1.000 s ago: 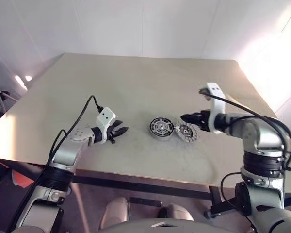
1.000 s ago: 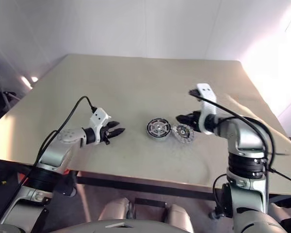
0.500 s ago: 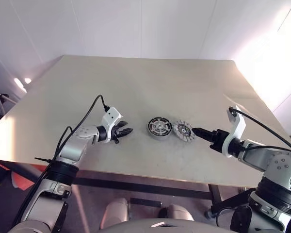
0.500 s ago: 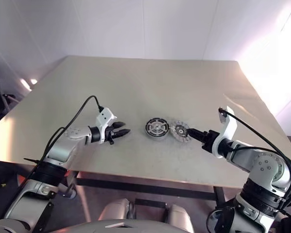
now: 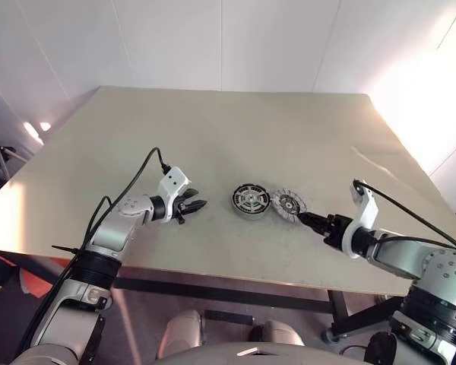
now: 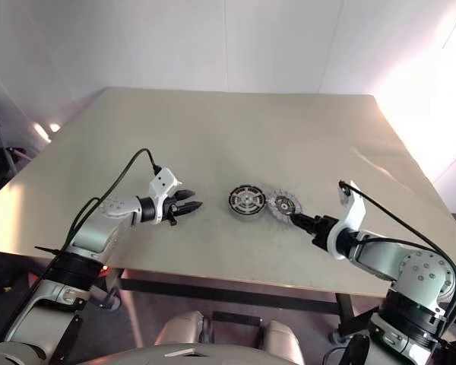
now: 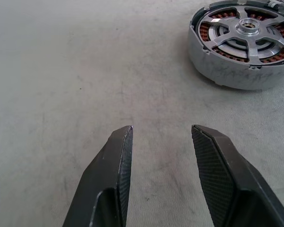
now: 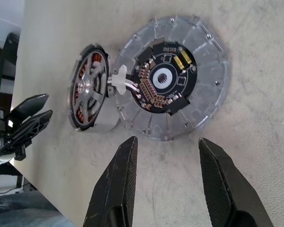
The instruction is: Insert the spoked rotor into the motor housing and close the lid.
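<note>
Both claws parted and empty, right claw (image 5: 307, 220) now lower, off the lid (image 5: 289, 206).

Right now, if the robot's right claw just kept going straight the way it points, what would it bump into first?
Most likely the round clear plastic disc with a black circuit board at its centre, leaning against the motor housing, straight ahead of the open right gripper. The gripper points downward, so it might touch the beige table first.

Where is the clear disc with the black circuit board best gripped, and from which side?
Grip the clear disc by its thin outer rim, on the side facing the right gripper, away from the motor housing. It leans against the motor housing, board up, and white wires tie it to the housing on the far side.
</note>
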